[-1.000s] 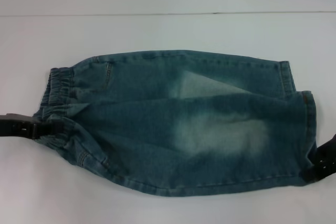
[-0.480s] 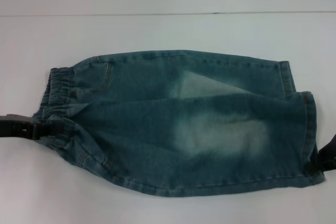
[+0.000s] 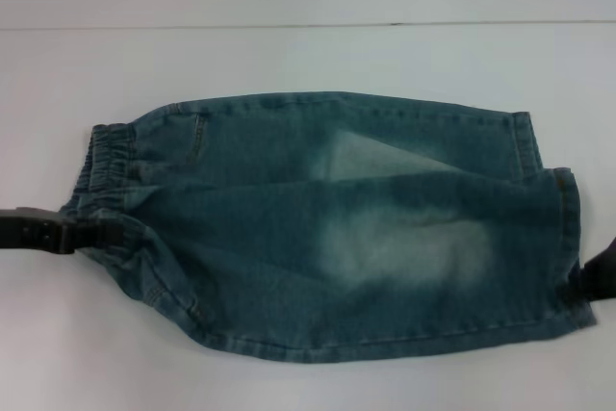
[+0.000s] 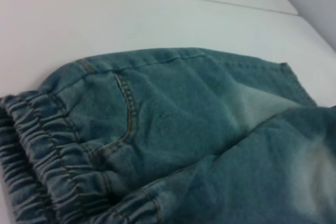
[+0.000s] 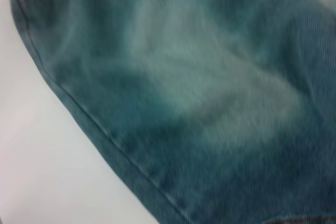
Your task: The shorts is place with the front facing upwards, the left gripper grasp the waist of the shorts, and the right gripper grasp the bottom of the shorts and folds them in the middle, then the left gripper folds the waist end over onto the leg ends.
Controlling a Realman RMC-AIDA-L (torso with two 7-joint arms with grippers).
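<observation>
Fingers point(image 3: 108, 234) at waist point(image 3: 108, 175) edge

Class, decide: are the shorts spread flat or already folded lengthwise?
Spread flat: the shorts lie open, the legs side by side and overlapping only partly, both hems at one end, the waist bunched opposite.

We see bare bench point(image 3: 308, 64) all round the shorts point(image 3: 337, 228); only the left hand point(image 3: 91, 235) at the waist point(image 3: 106, 166) and the right hand point(image 3: 592, 281) by the leg ends point(image 3: 568, 238) block those sides

White table point(image 3: 289, 55), thin dark seam line point(image 3: 308, 24) across its far part
</observation>
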